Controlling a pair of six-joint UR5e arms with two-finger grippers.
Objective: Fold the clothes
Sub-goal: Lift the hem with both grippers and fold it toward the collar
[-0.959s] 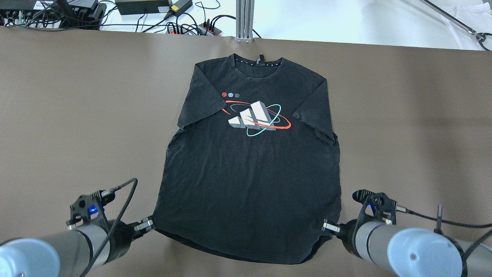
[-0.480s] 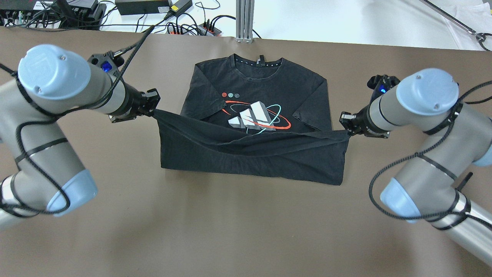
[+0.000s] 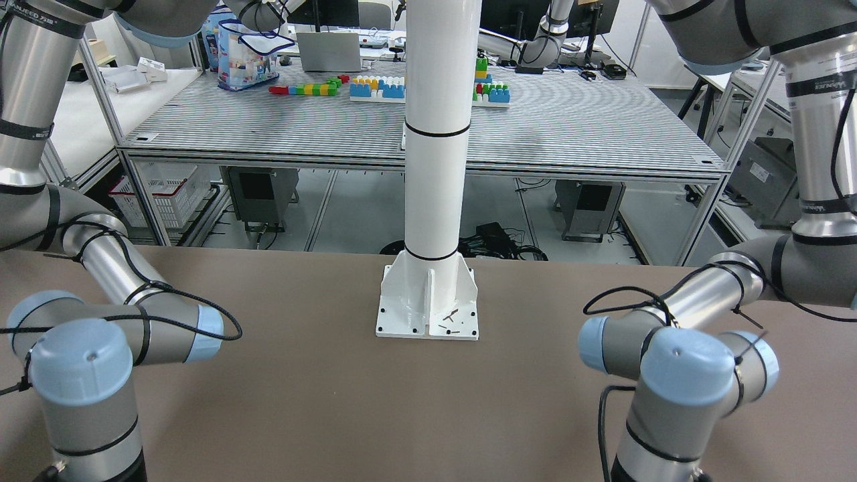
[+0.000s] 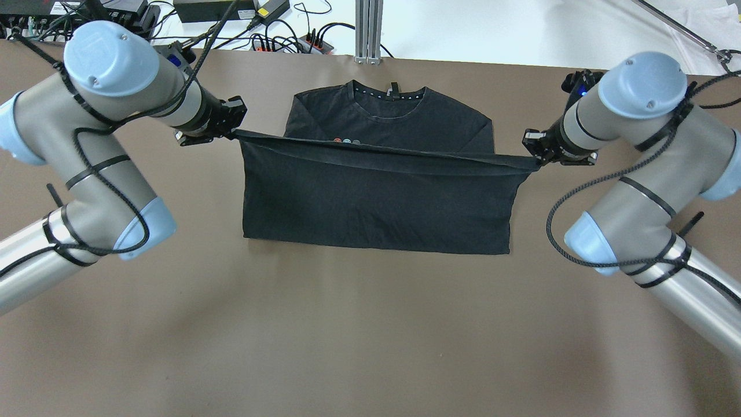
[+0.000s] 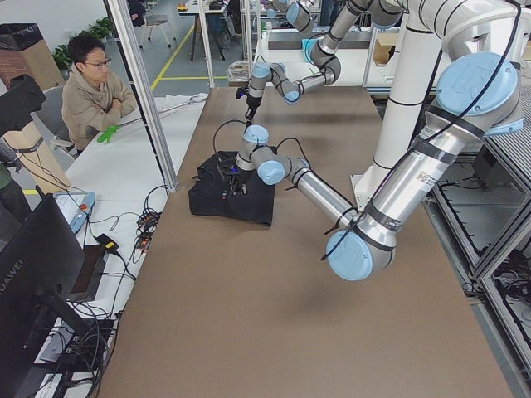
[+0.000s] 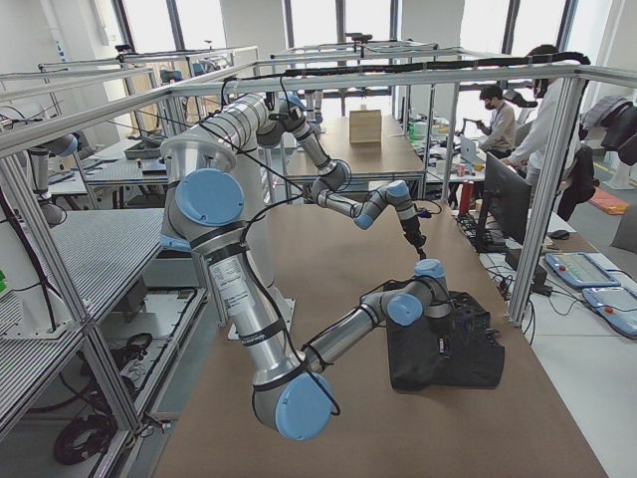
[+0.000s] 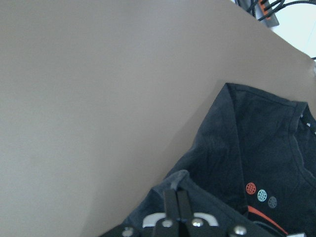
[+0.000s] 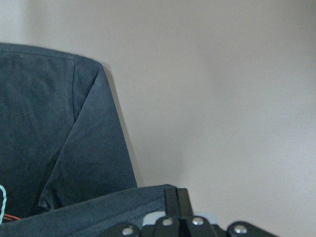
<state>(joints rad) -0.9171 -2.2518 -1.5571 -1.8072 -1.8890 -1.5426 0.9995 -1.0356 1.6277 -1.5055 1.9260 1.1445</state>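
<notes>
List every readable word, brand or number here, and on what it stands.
"HUAWEI": back of the black flat monitor, left side view.
Printed label on the silver left arm: too small to read.
Black print on the silver right arm: blurred.
Black neck tag of the black fabric T-shirt: unreadable.

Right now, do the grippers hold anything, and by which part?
Yes. Both are shut on the black T-shirt: the left gripper pinches one bottom hem corner, the right gripper the other, with the hem stretched between them over the chest.
</notes>
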